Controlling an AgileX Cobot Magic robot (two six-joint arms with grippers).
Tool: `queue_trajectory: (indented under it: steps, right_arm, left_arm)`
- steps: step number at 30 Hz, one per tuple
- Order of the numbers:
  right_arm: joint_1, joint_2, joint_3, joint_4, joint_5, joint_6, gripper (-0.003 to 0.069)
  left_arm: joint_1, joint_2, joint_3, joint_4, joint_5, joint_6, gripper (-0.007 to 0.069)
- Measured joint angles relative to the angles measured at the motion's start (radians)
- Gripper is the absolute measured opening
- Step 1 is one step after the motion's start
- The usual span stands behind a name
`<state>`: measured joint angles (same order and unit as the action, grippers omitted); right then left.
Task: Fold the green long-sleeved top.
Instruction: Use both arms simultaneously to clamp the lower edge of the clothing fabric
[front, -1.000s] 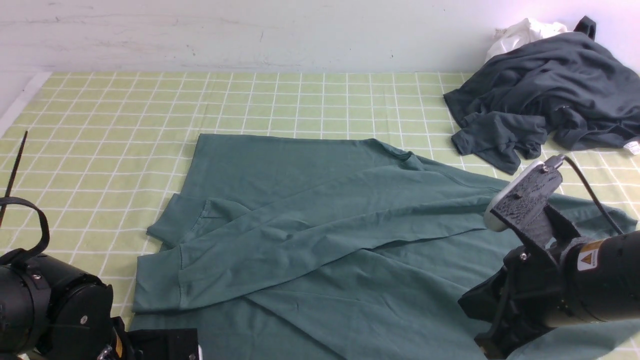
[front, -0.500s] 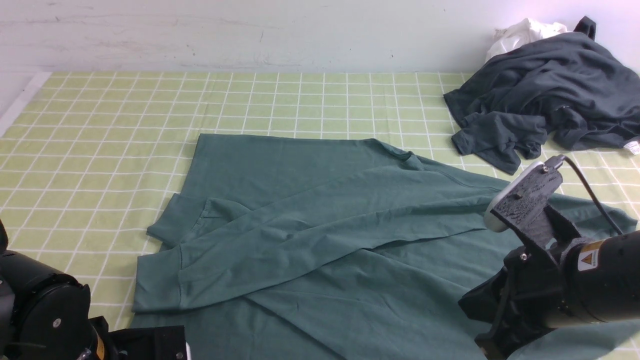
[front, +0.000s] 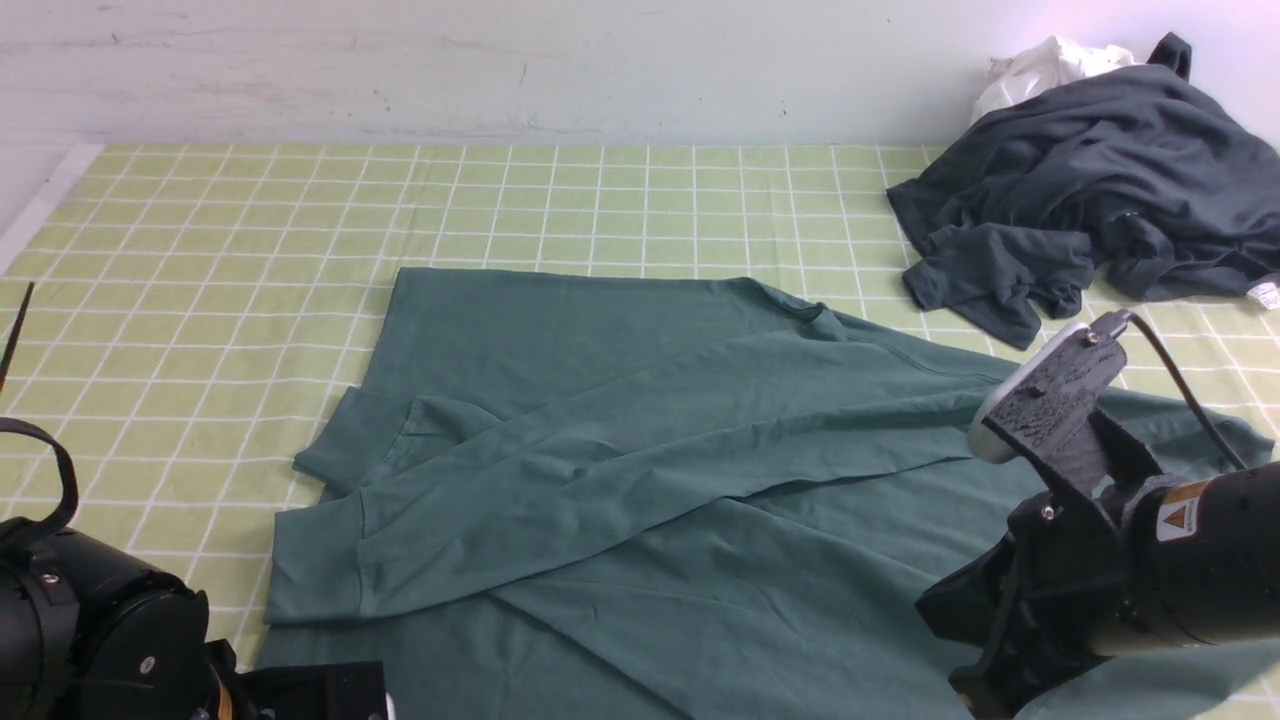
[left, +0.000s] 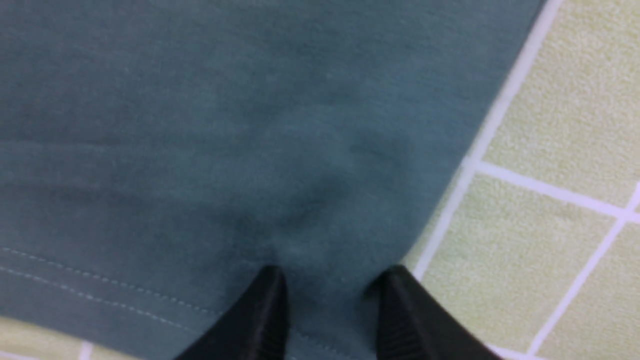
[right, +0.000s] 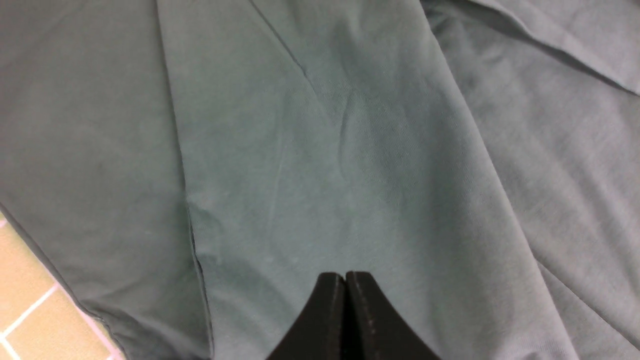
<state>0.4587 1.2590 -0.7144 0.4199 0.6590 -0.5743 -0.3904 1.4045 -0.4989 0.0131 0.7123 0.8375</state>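
While the large dull teal-green long-sleeved jersey top (front: 640, 440) lies spread on the yellow-green checked tablecloth (front: 200, 250), a long cuffed sleeve (front: 600, 480) laid across its body, the left gripper (left: 332, 295) sits at the top's near left corner, by the stitched hem. Its jaws stand a narrow way apart, with a slight pucker of fabric showing in the gap. The right gripper (right: 345, 300) is over the top's near right part, jaws pressed together, nothing seen between them. Off the top's far right corner lies a crumpled dark charcoal-grey garment (front: 1090, 190), with a small white cloth (front: 1040, 65) beyond it.
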Motion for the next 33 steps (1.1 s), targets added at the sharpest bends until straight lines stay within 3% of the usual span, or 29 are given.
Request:
queue_trajectory:
  steps: [5,8,16,21,29,33]
  right_arm:
    - [0.0,-0.002,-0.003,0.0,0.011,-0.004,-0.001]
    - [0.0,-0.02,-0.018,0.007,0.026,-0.034,-0.001]
    - [0.0,-0.17,-0.029,0.055,0.038,-0.298,-0.001]
    - [0.0,-0.173,-0.024,-0.048,0.097,-0.375,0.001]
    - [0.0,0.016,0.091,-0.386,0.151,-0.368,0.0272]
    - [0.0,0.113,0.112,-0.486,0.097,-0.367,0.0315]
  left_arm:
    - [0.0,-0.064,-0.018,-0.001,0.025,-0.007,0.0059]
    - [0.0,-0.12,-0.028,-0.001,0.042,-0.042,0.0008]
    - [0.0,-0.197,-0.03,0.003,0.052,-0.3,-0.0004]
    - [0.0,-0.198,-0.03,0.011,0.052,-0.439,-0.0004]
    - [0.0,-0.198,-0.03,0.011,0.045,-0.481,-0.0004]
    - [0.0,-0.198,-0.03,0.001,0.045,-0.481,-0.0004]
